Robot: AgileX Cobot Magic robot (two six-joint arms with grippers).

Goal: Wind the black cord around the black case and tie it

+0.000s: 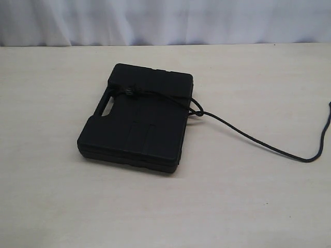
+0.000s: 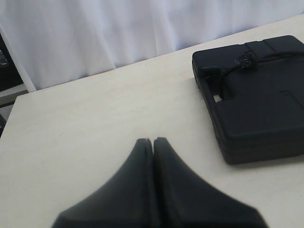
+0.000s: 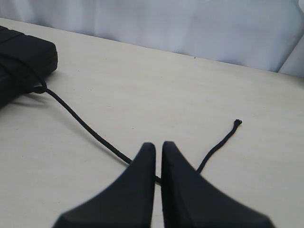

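The black case lies flat mid-table. The black cord crosses its top to a knot beside the handle cut-out, then trails off the case's right side across the table to the right edge. Neither gripper shows in the exterior view. In the left wrist view my left gripper is shut and empty above bare table, apart from the case. My right gripper has its fingers nearly together with nothing between them. The cord runs on the table beneath it, its frayed end beyond.
The pale wooden table spreads on all sides of the case. A white curtain hangs behind the far edge. A dark frame stands past the table's corner in the left wrist view.
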